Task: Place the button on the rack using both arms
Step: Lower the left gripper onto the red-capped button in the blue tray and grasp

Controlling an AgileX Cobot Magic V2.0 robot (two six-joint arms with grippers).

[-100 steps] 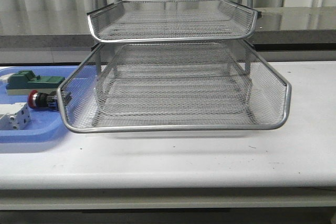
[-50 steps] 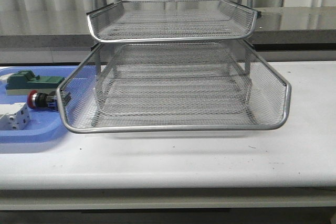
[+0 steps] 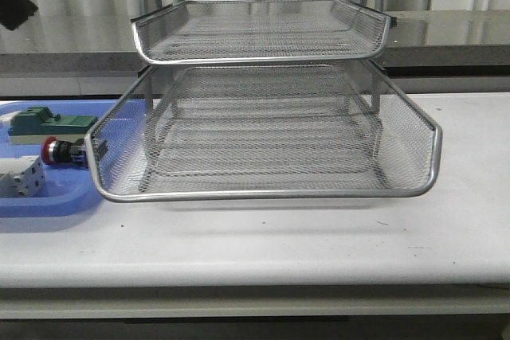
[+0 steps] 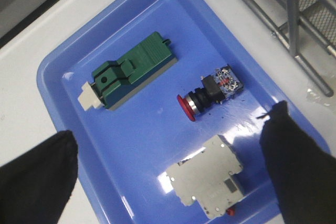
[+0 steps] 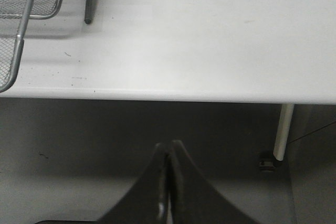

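Step in hand: you are at the approach; nothing is picked up yet, and the reach for the button looks like the stage you are in.
Button: the button (image 4: pixel 210 92) lies on its side in the blue tray (image 4: pixel 157 145), red head pointing away from the rack, between the green block (image 4: pixel 131 70) and the white block (image 4: pixel 207 182), touching neither.
Rack: the rack (image 3: pixel 263 129) stands on the table (image 3: pixel 319 236) just beside the blue tray; its lower tray is pulled forward and its rim overlaps the tray's edge in the front view.
Left claw: your left claw (image 4: pixel 168 174) hangs above the blue tray with its fingers (image 4: pixel 294 166) spread wide, released, holding nothing.
Right claw: your right claw (image 5: pixel 167 174) is clenched with nothing between its fingers, off the front edge of the table, well apart from the rack.
Next move: you need to bring the left claw down centred over the button's collar, aligned across its narrow body, and keep clear of the white block nearby.
Watch for: the round head may let the button roll when touched.
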